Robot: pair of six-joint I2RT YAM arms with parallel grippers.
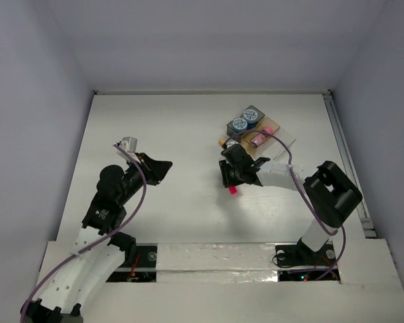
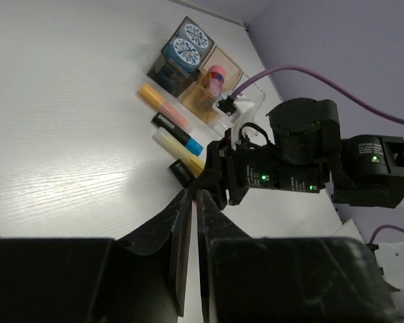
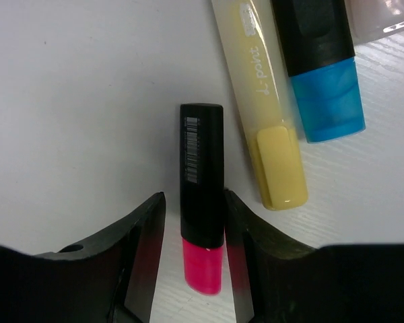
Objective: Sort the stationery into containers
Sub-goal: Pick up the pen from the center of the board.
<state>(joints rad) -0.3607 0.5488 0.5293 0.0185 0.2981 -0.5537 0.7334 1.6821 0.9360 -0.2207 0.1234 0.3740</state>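
White tabletop is bearing the right gripper, jaws parted and straddling a short pink-and-black plastic marker that is lying flat; a pale yellow marker is lying just beside it. The left gripper is hovering apart, pinched together and empty.

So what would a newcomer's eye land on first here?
Probably the right gripper, its jaws open either side of a pink-black marker that lies flat on the white table. Just beside it lie a yellow marker and a black-blue marker. Further back on the right, two blue-and-white pots sit together in a dark tray.
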